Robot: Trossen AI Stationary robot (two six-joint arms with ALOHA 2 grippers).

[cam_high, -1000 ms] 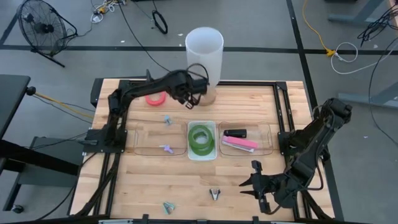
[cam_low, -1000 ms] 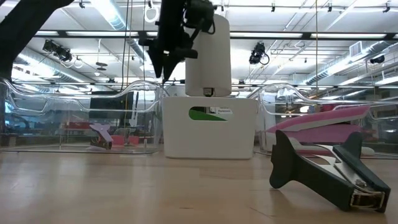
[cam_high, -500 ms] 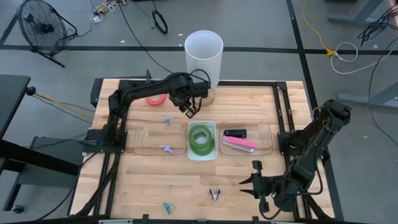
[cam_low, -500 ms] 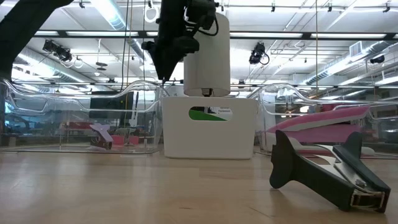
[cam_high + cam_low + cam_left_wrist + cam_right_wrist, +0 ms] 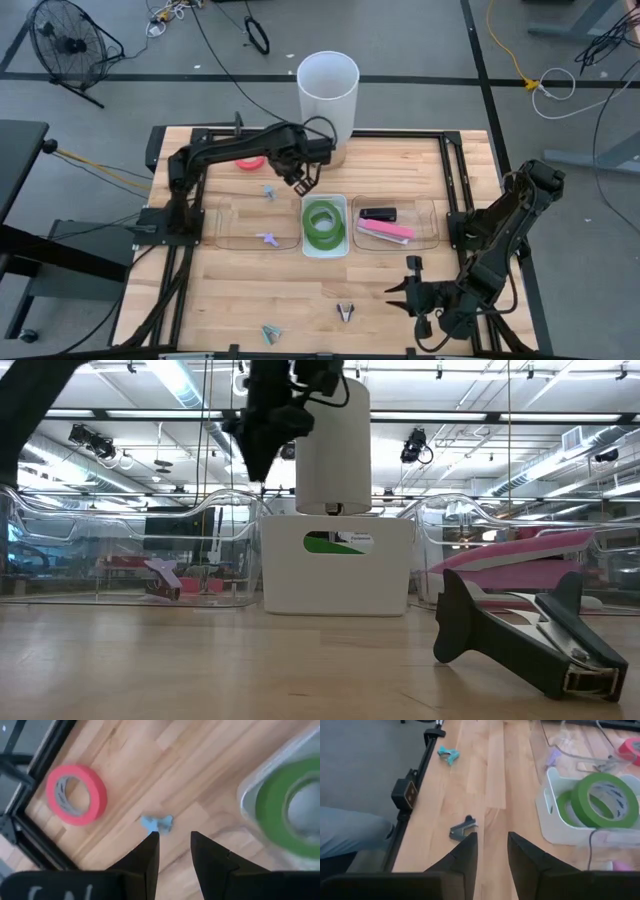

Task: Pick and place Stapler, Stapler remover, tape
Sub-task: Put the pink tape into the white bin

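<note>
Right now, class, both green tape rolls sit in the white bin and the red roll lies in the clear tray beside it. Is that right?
Not quite. The red roll lies on the bare table, outside every tray, as the high view shows. The green rolls are indeed in the white bin.

Wood, plastic and matt black metal

The table (image 5: 250,290) is pale butcher-block wood with a smooth satin finish, framed by matt black metal rails (image 5: 400,134). The bins are plastic: clear and glossy at nine (image 5: 240,225) and three o'clock (image 5: 420,225), opaque white (image 5: 335,565) between them. The green tape rolls (image 5: 602,795) look matt, as does the pinkish red roll (image 5: 75,794). The tall cylinder (image 5: 328,85) is smooth white.
</note>
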